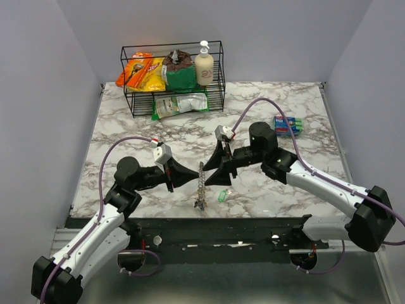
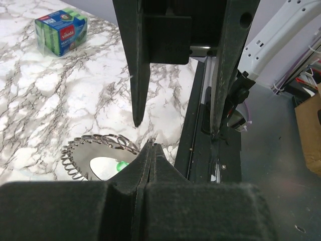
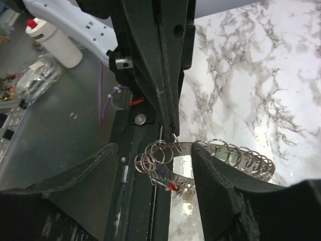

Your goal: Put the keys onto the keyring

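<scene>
The keyring [image 1: 201, 180] is a flat grey ring rimmed with small wire loops, held on edge above the table's front. My left gripper [image 1: 195, 175] is shut, pinching one small loop on its rim; the closed tips show in the left wrist view [image 2: 152, 146], with the keyring [image 2: 95, 150] to their left. My right gripper [image 1: 209, 171] is open and empty, its fingers pointing at the keyring [image 3: 235, 153] without touching it [image 3: 155, 150]. Red- and blue-headed keys [image 3: 170, 182] hang from the keyring's low end. A green-headed key [image 1: 223, 196] lies loose on the table.
A black wire basket [image 1: 218, 76] with snack bags and a soap bottle [image 1: 204, 63] stands at the back. A green packet [image 1: 180, 104] lies before it. A sponge pack [image 1: 288, 124] sits at the right. The table's front edge [image 1: 209, 218] is just below the keyring.
</scene>
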`<state>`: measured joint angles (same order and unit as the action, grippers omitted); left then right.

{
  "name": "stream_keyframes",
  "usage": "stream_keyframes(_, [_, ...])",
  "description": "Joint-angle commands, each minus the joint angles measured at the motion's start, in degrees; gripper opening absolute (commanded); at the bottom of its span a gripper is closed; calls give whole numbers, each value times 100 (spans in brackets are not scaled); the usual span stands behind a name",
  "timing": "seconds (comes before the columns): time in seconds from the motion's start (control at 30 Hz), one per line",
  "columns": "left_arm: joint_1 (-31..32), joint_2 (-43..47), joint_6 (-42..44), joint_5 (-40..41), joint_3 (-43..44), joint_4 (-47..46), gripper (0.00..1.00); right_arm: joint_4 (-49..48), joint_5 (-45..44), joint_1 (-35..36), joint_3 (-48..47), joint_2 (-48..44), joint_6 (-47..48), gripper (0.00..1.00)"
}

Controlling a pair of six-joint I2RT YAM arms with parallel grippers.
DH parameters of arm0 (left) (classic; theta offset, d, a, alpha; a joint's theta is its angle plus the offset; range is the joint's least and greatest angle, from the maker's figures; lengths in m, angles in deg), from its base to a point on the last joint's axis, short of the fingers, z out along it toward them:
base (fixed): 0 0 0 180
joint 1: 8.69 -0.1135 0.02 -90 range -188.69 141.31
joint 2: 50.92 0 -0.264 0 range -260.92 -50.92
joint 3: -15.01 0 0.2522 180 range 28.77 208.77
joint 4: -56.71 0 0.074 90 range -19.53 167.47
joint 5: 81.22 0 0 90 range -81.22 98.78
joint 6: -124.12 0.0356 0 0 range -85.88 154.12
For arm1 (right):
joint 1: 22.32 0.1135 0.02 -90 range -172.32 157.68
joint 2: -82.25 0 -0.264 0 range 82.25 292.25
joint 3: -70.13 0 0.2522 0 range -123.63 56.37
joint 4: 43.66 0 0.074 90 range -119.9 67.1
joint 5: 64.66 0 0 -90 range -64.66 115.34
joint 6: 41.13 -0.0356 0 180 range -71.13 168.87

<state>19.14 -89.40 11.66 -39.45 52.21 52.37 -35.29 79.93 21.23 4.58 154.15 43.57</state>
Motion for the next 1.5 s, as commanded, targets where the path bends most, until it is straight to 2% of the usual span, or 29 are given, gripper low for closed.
stream_keyframes(0.0, [11,51,-206,-72,20,-667,0,-428,579,22,2,105,55,68])
stream_keyframes(0.47, [11,-54,-259,-310,319,-606,0,-454,571,22,-139,254,-24,66])
stream_keyframes(0.6, [3,-107,-277,-345,389,-615,0,-472,500,22,-130,263,-76,61])
stream_keyframes(0.8, [3,-142,-356,-363,451,-738,0,-498,509,22,-217,351,-190,44])
stream_keyframes(0.83, [11,-160,-347,-380,451,-747,0,-516,509,22,-209,369,-208,35])
stream_keyframes(0.93, [3,-204,-373,-450,486,-738,0,-533,465,22,-270,421,-287,23])
stream_keyframes(1.0, [11,-248,-391,-503,503,-729,0,-560,395,22,-288,430,-340,20])
stream_keyframes(1.13, [3,-239,-382,-530,538,-685,0,-569,290,31,-305,404,-366,4])
stream_keyframes(1.2, [3,-222,-303,-530,565,-554,0,-560,281,22,-314,395,-375,1])
stream_keyframes(1.4, [3,-134,250,-556,890,376,0,-384,202,22,-314,299,-261,1])
stream_keyframes(1.47, [3,-98,303,-635,977,492,4,-288,158,22,-323,237,-209,1])
